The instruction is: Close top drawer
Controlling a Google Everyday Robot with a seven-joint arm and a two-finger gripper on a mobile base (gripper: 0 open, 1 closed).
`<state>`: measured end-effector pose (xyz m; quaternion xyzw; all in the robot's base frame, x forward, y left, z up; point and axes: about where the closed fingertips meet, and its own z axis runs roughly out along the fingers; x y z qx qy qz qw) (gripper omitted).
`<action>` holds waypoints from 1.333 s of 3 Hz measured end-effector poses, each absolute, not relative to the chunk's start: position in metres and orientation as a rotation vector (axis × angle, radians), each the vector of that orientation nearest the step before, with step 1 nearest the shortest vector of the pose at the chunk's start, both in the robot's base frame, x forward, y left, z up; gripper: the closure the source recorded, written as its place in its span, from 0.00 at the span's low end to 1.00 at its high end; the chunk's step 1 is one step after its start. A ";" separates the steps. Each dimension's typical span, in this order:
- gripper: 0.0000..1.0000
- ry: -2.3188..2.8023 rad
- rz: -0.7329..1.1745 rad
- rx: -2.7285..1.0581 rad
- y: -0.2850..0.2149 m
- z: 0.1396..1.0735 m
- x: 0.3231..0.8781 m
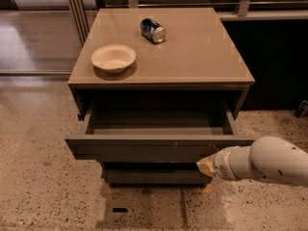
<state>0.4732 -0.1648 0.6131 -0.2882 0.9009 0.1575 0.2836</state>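
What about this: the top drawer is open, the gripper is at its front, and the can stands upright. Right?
Not quite. The camera view shows the can lying on its side, not upright. The rest holds: the top drawer is open and the gripper is at its front.

tool [208, 166] at top drawer [144, 148] front's right end | arm [272, 163] cut off by right edge

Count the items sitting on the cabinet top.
2. A cream bowl sits front left; a blue can lies on its side farther back, near centre. None seem hidden. The gripper is at the top drawer's front, right end.
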 end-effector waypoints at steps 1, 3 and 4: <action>1.00 2.361 0.333 -0.843 -0.167 0.620 0.518; 1.00 2.312 0.225 -0.935 -0.170 0.630 0.563; 1.00 2.294 0.186 -0.964 -0.172 0.634 0.579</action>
